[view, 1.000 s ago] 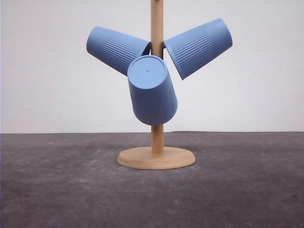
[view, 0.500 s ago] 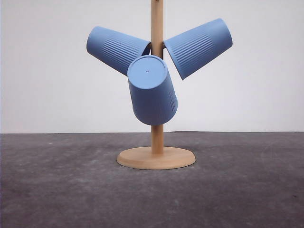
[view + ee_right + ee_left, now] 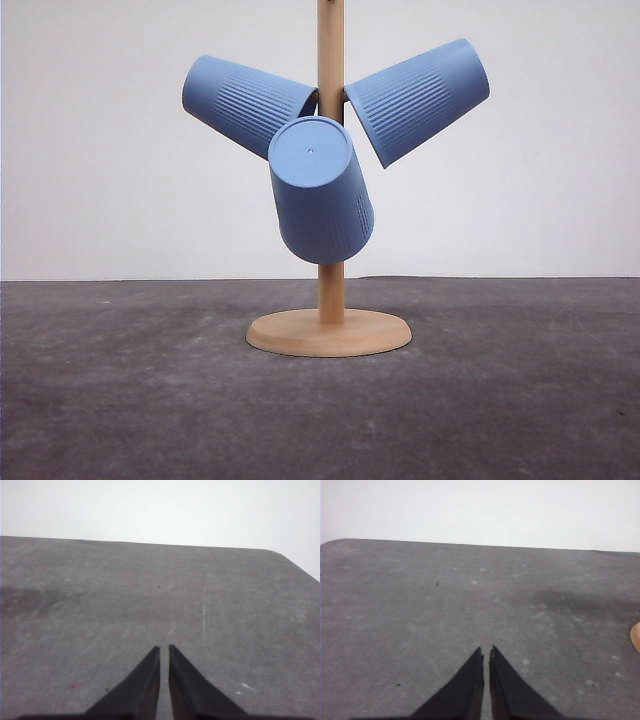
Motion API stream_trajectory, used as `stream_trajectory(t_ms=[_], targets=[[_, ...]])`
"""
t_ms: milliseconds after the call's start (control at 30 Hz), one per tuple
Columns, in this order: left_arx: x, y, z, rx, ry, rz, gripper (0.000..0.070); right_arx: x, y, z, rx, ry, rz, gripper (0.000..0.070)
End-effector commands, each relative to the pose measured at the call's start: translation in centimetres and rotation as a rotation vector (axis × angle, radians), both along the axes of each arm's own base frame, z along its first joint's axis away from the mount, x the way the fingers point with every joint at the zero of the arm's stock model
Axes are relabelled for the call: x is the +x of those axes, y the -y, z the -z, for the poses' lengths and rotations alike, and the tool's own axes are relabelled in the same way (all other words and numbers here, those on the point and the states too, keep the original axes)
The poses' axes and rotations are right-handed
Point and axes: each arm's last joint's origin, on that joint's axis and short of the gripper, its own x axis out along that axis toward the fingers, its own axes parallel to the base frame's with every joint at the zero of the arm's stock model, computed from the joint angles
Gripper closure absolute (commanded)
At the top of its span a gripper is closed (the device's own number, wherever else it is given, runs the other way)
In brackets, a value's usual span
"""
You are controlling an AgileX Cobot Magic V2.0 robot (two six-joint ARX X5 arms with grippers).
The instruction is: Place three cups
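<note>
Three light-blue cups [image 3: 322, 190] (finely ribbed), tan wooden stand [image 3: 329, 332], speckled dark-grey table [image 3: 120, 380].

The wooden stand's pole [image 3: 331, 60] runs off the front view's top edge, and the front cup [image 3: 320, 190] hides its middle.

Front camera sits low, facing the wall; both wrist cameras look forward over the shared table [image 3: 120, 400]

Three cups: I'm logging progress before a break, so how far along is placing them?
Done, by the look of it: the left cup, the right cup and the front cup all hang on the wooden stand. Nothing is in hand: the left hand and right hand are shut over bare table. Nothing visibly remains.
</note>
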Motion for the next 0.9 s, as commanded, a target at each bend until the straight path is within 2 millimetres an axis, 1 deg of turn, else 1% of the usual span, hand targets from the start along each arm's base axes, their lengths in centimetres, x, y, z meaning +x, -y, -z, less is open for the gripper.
stream_trajectory(t_ms=[0, 867], targets=[[0.09, -0.01, 0.37, 0.004, -0.002, -0.003, 0.07, 0.03, 0.0, 0.03, 0.013, 0.007, 0.001, 0.0671], [0.09, -0.01, 0.37, 0.004, -0.001, -0.003, 0.07, 0.03, 0.0, 0.03, 0.013, 0.007, 0.001, 0.067]])
